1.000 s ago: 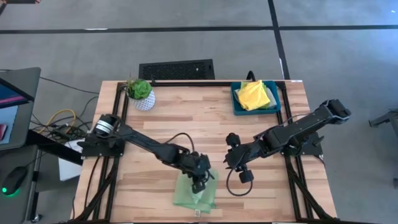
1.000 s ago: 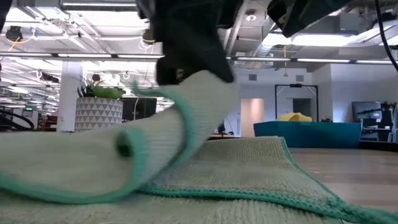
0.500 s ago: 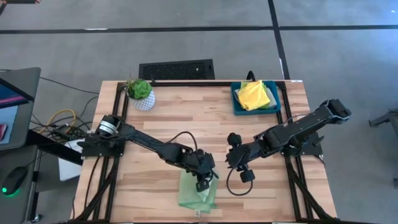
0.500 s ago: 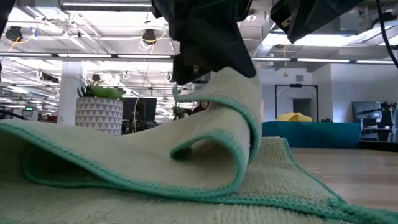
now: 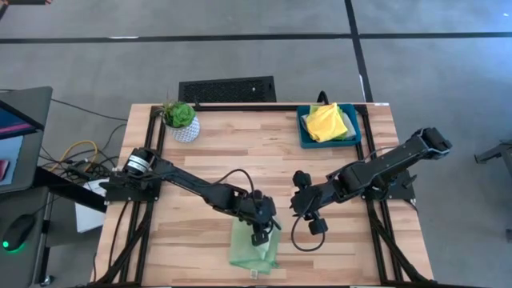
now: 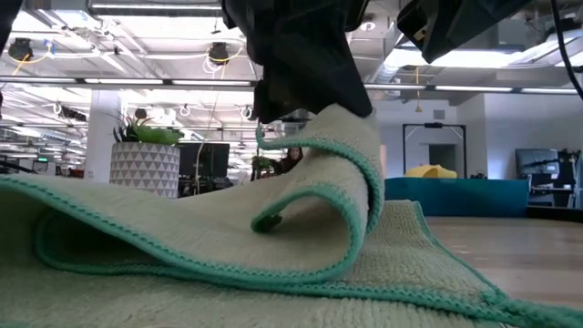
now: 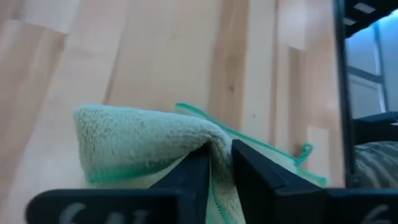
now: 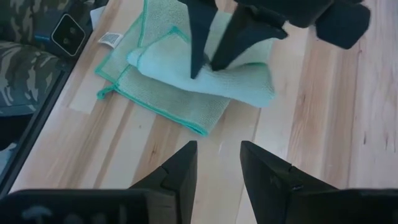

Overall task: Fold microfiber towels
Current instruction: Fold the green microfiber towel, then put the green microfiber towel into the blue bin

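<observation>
- High view: the left gripper point(image 5: 258, 234) sits over the pale green towel point(image 5: 254, 252) at the table's point(image 5: 224, 152) front edge; a yellow towel point(image 5: 326, 122) lies in the teal tray point(image 5: 305, 130).
- Low view: the towel's raised fold point(image 6: 319, 173) hangs under dark fingers.
- Left wrist view: narrow fingers point(image 7: 194, 171) pinch the fold.
- Right wrist view: the right gripper point(image 8: 216, 171) hovers beside it, parted, holding nothing.

Wooden table point(image 5: 240, 148), pale green towel point(image 5: 254, 250), teal tray point(image 5: 304, 128), potted plant point(image 5: 181, 121)
</observation>
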